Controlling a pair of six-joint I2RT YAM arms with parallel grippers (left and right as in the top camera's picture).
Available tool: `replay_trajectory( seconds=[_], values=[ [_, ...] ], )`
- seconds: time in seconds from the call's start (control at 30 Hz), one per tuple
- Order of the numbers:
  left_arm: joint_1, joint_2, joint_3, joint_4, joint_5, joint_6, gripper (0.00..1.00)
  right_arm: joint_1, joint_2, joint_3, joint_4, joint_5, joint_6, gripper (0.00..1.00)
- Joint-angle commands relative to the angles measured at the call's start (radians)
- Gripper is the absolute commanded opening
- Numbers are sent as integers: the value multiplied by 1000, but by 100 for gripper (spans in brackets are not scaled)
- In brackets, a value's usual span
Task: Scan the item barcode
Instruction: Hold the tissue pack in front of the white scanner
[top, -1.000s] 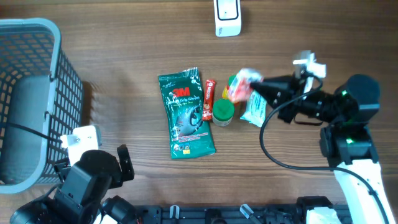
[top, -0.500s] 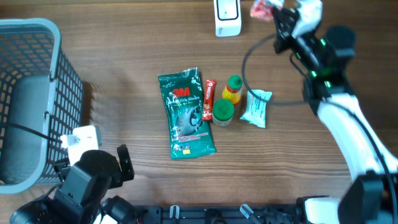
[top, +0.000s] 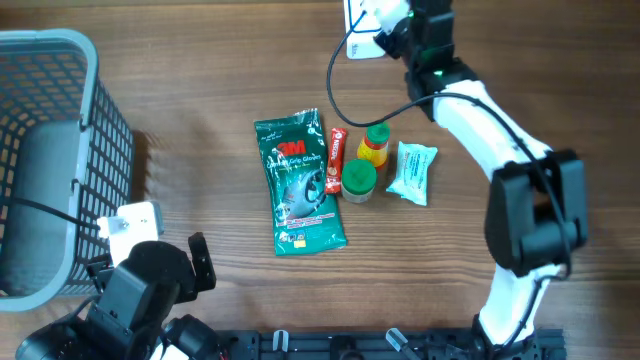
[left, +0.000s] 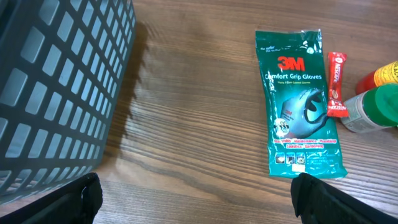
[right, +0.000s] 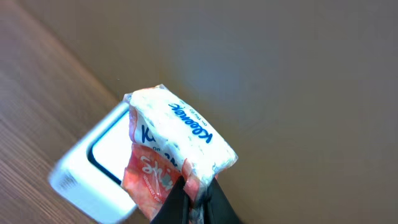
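1. Spanning every view, the wooden bench (top: 200, 90) carries all the loose goods near its middle.
2. A grey plastic basket (top: 50, 160) stands at the left edge, well apart from the goods.
3. The right arm (top: 480, 110) reaches across to the far edge of the bench.
4. The left gripper (left: 199, 208) hangs well above the near left corner with its jaws spread wide and nothing between them.
5. A green glove packet (top: 300, 182) lies flat, the largest of the goods.
6. A white scanner (right: 93, 171) sits at the far edge, its dark-framed window facing up.
7. The right gripper (right: 194, 199) is pinched tight on the lower edge of a tissue pack (right: 177, 143), white with blue lettering above and pink below. It holds the pack up just over the scanner; whether the two touch I cannot tell.
8. A pale wipe packet (top: 412, 172) lies right of the cluster.
9. A green-lidded jar (top: 359, 180) stands beside the glove packet.
10. A yellow bottle (top: 376, 143) stands just behind the jar.
11. A red sachet (top: 337, 158) lies along the glove packet's right edge.
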Motion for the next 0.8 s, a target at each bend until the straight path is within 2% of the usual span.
replay_trajectory(
  seconds=[0.0, 0.27, 0.5, 0.6, 0.77],
  values=[
    [5, -1, 13, 3, 2, -18, 100, 22, 76, 33, 76, 155, -153, 4],
    [5, -1, 13, 3, 2, -18, 100, 30, 178, 145, 76, 147, -208, 4],
    [5, -1, 13, 3, 1, -18, 100, 54, 210, 148, 67, 145, -267, 4],
    [5, -1, 13, 3, 2, -18, 100, 56, 201, 149, 73, 195, -331, 4],
    [5, -1, 13, 3, 2, -18, 100, 34, 76, 149, 68, 206, -267, 5]
  ],
)
